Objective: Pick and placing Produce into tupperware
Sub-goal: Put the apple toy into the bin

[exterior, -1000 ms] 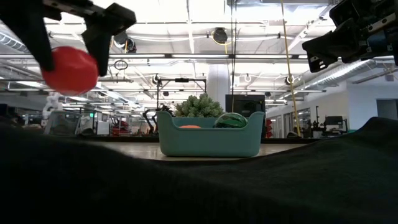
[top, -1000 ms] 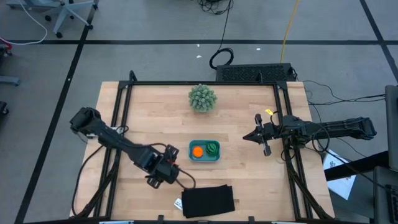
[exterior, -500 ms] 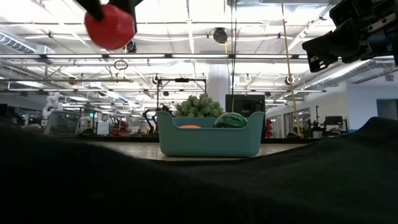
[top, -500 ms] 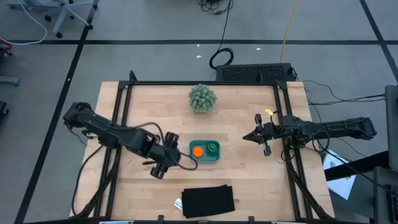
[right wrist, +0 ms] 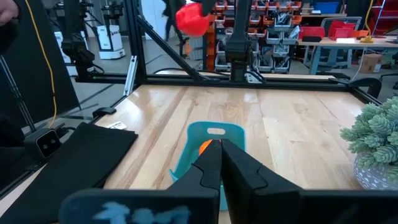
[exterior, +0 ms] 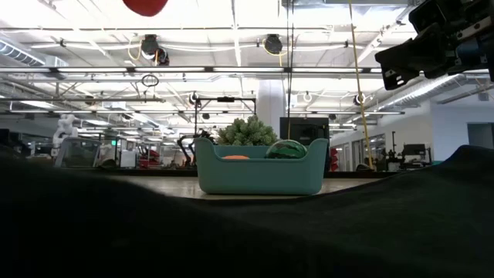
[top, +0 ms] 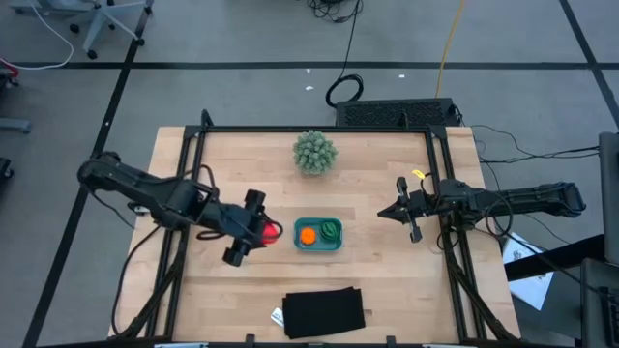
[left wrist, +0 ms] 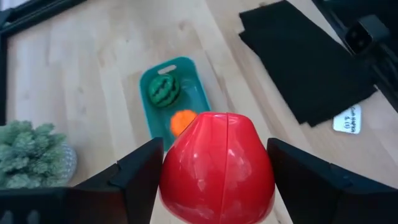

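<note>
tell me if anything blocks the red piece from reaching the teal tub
Nothing visible does. The left gripper holds the red piece in the air beside the tub, and only bare wood lies between them.

Three small toy produce pieces show: one dark green striped round piece (left wrist: 163,89), one orange ball (left wrist: 182,121) and one glossy red lumpy piece (left wrist: 217,168). There is one shallow teal-blue plastic tub (top: 317,246), one pale green spiky ball (top: 314,152) and one flat black rectangle (top: 323,311). Two dark robot arms are in view.

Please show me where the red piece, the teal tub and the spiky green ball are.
red piece (left wrist: 217,165), left wrist view: middle of its glossy front, between the left end effector's fingers.
teal tub (top: 318,247), high view: near rim.
spiky green ball (top: 315,153), high view: top centre.
</note>
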Controlling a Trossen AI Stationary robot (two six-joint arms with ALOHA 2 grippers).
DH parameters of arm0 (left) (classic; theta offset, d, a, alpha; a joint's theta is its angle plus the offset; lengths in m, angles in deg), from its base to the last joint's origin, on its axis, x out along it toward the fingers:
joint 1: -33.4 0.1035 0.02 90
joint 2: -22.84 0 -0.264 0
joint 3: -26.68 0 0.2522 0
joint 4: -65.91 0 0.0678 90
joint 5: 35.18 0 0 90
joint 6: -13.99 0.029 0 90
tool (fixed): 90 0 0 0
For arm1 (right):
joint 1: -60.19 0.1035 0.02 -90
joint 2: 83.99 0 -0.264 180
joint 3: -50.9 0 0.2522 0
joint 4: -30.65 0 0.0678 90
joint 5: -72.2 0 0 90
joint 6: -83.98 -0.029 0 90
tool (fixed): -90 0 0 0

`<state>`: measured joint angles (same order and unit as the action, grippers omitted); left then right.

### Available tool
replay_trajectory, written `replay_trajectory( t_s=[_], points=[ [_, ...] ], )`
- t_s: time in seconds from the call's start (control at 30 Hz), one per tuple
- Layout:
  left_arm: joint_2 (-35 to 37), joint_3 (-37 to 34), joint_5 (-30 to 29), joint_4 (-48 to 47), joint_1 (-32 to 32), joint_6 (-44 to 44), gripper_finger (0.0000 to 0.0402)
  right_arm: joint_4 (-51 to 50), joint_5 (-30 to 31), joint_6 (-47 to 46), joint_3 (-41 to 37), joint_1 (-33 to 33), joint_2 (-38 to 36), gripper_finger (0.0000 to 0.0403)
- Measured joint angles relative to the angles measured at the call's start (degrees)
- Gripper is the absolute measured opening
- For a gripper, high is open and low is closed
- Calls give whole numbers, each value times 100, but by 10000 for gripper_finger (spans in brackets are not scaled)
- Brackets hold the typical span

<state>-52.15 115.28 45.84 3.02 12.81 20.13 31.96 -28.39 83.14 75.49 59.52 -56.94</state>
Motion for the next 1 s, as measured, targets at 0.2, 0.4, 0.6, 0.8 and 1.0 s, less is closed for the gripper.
replay_trajectory(
  t_s=[0.2,0.4,0.6,0.8,1.0],
  points=[
    [441,-444,35,536,132,23,271,5,0,1,0,1,0,0],
    [861,-909,103,961,224,98,271,3,0,0,0,1,0,0],
    [1263,-1314,82,1246,411,61,271,5,0,2,0,2,0,0],
    [1524,-1657,7,1449,769,-126,271,5,0,27,0,1,0,0],
    [1585,-1813,131,1809,1061,-110,271,2,0,48,0,2,0,0]
  ],
)
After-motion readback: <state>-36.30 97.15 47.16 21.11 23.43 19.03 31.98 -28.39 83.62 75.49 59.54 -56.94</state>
